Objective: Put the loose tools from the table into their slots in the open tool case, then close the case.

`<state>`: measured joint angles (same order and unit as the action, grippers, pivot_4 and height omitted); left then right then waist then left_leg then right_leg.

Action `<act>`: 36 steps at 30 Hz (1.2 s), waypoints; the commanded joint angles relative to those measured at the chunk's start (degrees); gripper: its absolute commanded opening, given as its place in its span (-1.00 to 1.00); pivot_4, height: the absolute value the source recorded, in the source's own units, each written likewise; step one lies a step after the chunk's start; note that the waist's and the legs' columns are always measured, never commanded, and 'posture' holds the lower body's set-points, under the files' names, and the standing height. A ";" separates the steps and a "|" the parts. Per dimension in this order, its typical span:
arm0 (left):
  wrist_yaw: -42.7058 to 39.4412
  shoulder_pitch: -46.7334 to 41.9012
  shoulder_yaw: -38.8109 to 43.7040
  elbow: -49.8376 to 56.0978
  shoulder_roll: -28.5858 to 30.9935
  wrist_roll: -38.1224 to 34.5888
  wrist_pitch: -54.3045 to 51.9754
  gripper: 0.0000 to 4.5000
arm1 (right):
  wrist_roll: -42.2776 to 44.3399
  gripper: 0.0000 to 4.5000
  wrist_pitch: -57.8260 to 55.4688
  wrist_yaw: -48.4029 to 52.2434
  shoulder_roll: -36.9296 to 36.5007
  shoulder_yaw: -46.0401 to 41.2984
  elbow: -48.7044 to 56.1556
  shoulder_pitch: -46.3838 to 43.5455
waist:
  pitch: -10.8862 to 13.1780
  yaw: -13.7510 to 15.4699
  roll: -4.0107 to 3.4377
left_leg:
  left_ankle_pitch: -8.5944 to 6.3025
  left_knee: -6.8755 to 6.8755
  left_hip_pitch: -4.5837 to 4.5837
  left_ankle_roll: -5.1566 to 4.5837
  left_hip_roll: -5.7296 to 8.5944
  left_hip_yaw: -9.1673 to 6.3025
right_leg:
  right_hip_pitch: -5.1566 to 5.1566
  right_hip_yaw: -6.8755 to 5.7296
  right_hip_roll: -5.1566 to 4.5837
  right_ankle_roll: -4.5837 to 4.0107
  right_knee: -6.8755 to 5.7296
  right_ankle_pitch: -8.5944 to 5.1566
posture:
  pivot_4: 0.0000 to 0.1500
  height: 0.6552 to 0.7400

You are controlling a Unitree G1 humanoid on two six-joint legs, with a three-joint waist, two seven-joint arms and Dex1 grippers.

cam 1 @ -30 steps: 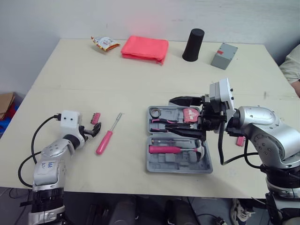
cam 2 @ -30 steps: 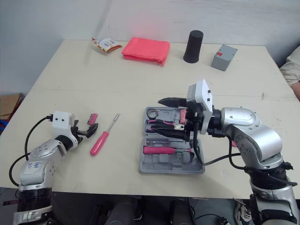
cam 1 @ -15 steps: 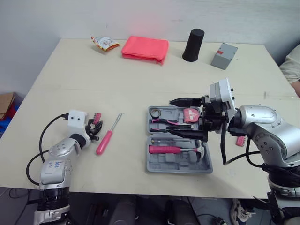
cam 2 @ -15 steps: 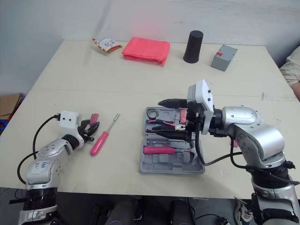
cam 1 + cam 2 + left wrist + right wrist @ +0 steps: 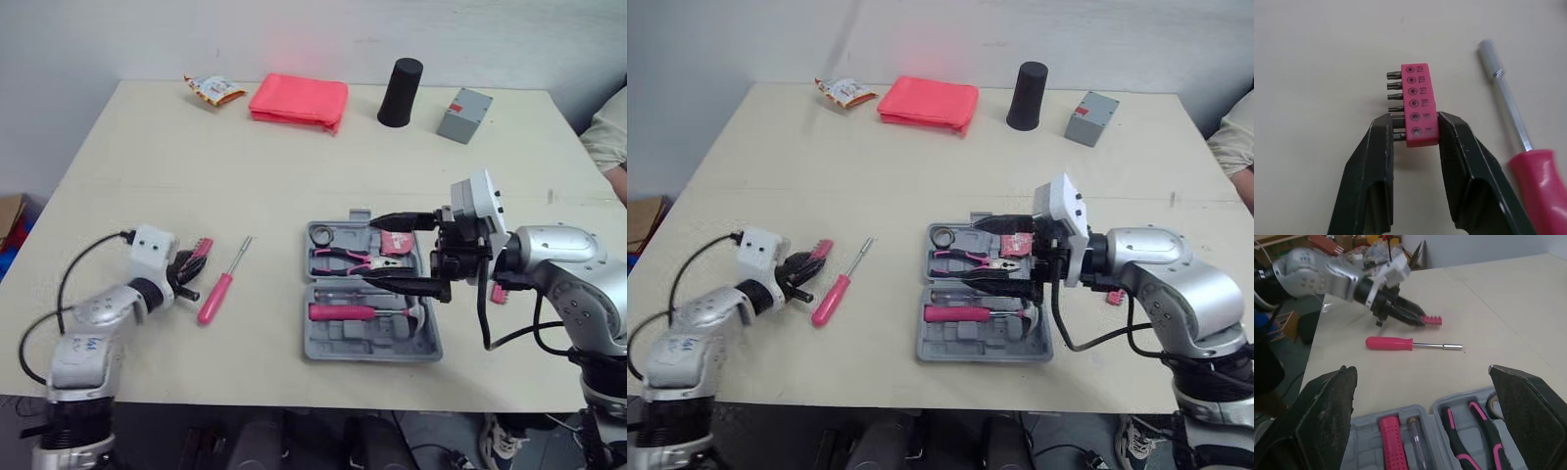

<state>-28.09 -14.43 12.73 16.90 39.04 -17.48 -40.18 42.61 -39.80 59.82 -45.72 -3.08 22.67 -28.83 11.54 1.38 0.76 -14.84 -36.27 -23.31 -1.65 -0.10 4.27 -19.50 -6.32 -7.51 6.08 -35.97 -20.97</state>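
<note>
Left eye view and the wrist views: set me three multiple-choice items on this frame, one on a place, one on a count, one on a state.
1. Where does the pink screwdriver lie?
A. In the tool case
B. On the table, between the left pincer and the case
C. In the right pincer

2. How many bits does the bit holder carry?
A. Three
B. Ten
C. Six

3. How does the right pincer stand?
A. Open, above the case
B. Shut on pliers
C. Shut on a hammer

Answers: 1 B, it lies on bare table left of the case; 2 C, the left wrist view shows six sockets in a row; 3 A, its fingers are wide apart with nothing between them.
</note>
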 commanded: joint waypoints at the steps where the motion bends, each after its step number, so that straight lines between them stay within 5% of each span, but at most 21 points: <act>1: -11.20 -4.00 -3.06 7.00 5.08 -5.79 0.22 -0.71 | 1.60 1.00 0.17 1.09 -1.71 -2.58 2.63 1.47 | 0.00 0.03 0.00 | 0.00 0.00 -0.01 0.00 0.03 0.00 | 0.01 -0.01 -0.03 0.00 0.03 0.00 | 1.00 0.91; 9: -26.91 -11.16 -10.80 10.77 9.83 -17.39 -5.65 -0.71 | 2.94 1.00 -0.81 -1.85 -2.10 -4.78 7.51 7.28 | 0.01 -0.31 -0.02 | 0.03 0.08 -0.01 0.02 0.00 0.03 | 0.02 0.03 0.08 0.02 -0.01 0.01 | 1.00 0.91; 21: -33.47 -21.92 -36.76 6.98 8.17 -2.43 -3.68 -0.71 | 4.44 1.00 -1.78 -3.11 -5.89 -8.50 13.55 17.32 | 0.02 0.13 0.00 | 0.10 0.05 -0.08 -0.09 0.06 0.05 | 0.01 0.06 0.09 0.04 0.00 0.02 | 1.00 0.91; 36: -27.16 -28.10 -49.48 9.91 3.55 7.66 -17.94 -0.71 | 5.08 1.00 -1.33 -4.08 -5.82 -7.98 13.62 18.94 | 0.02 0.13 0.01 | 0.17 -0.01 -0.05 -0.15 0.05 -0.02 | 0.09 0.02 0.10 0.04 -0.01 0.02 | 1.00 0.91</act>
<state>-56.70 -42.37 -35.49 26.66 42.88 -11.52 -55.92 46.51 -41.55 55.96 -51.29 -9.79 34.61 -9.91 11.57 1.51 0.77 -14.67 -36.28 -23.35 -1.80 -0.06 4.25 -19.41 -6.29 -7.41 6.12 -35.98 -20.95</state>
